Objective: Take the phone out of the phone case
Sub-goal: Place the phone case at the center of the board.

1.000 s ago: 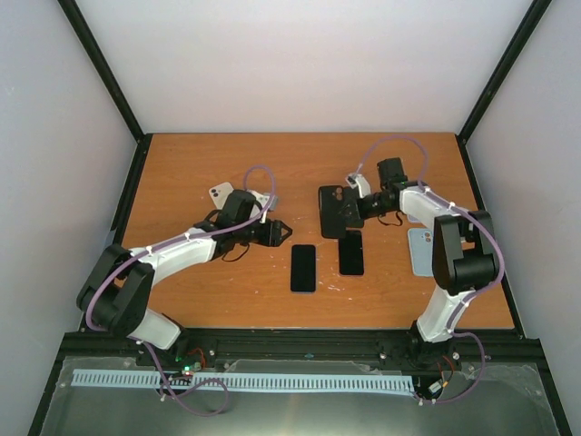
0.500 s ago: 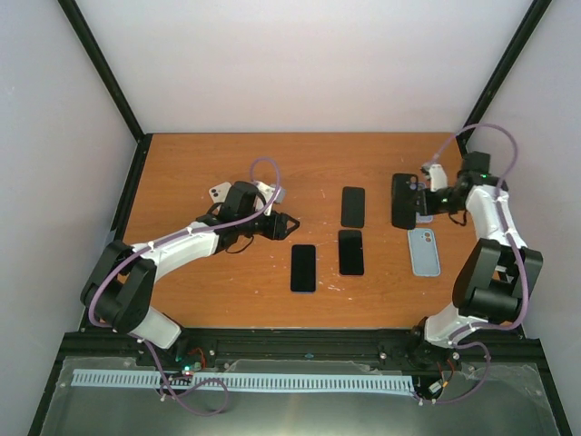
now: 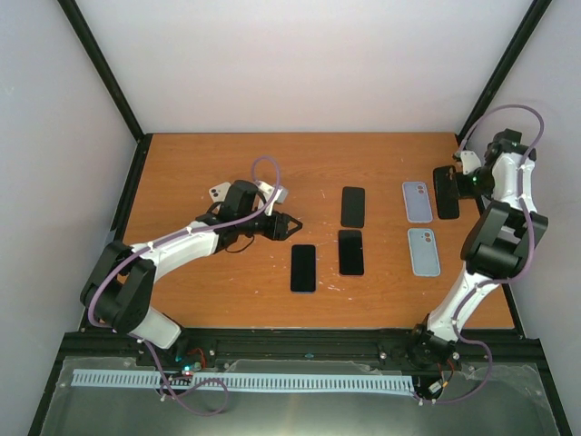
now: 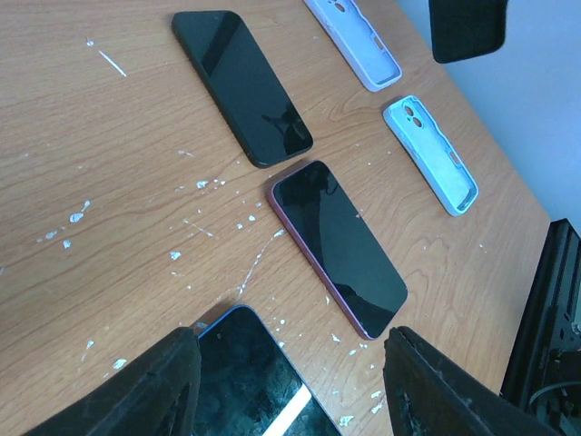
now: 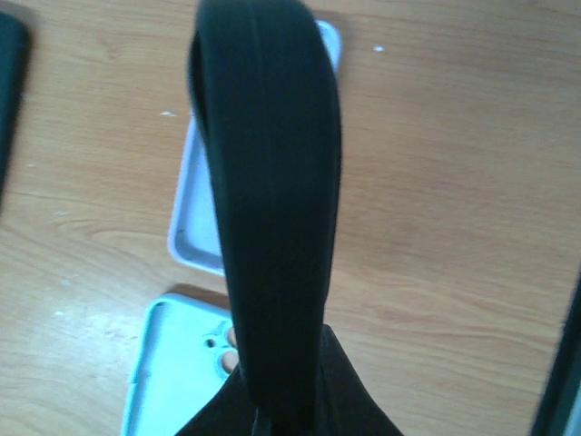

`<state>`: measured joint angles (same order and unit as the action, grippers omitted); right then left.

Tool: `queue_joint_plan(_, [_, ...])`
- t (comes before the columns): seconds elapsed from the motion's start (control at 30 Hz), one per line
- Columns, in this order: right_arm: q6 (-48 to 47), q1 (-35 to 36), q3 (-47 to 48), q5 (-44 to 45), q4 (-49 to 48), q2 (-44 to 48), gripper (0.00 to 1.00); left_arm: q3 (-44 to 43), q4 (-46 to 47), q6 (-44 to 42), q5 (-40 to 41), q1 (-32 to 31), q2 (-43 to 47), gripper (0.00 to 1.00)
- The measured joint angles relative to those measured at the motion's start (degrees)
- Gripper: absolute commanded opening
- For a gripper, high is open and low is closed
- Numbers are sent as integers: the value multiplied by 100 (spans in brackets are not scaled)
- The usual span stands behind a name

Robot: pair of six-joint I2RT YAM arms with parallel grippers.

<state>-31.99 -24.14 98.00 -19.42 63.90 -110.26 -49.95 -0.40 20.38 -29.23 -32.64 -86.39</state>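
The right gripper (image 3: 457, 184) is pinched tight on a black rubbery phone case (image 3: 444, 195), holding it roughly flat above the far right of the wooden table (image 3: 200, 291), just beside a lilac soft case (image 3: 417, 201). A pale-blue soft case (image 3: 423, 251) lies nearer the arms. The black case looks empty, so the phone seems to be out already: a black slab phone (image 3: 353, 206) lies bare mid-table, with a maroon-edged phone (image 3: 350, 252) and a blue-edged phone (image 3: 303, 267) near it. The left gripper (image 3: 289, 224) hangs about half open, holding nothing. What seems left is parking the case. Lower it onto bare wood right of the lilac one — neither overlapping it nor overhanging the table's edge. Release only once it rests.
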Motion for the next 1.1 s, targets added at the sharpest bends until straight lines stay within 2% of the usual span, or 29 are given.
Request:
queue_joint_plan(0.33, [-20,-278,2159,181,890,-1759,5,-133,-17,0,46,0,-2,57])
queue_joint_plan(0.77, [-103,-299,2778,-483,1556,-2667,7,-133,-46,-2,98,0,-37,57])
queue_joint_plan(1.1, [-221,-341,3097,-629,1633,-2992,19,-140,-70,-2,59,0,-358,57])
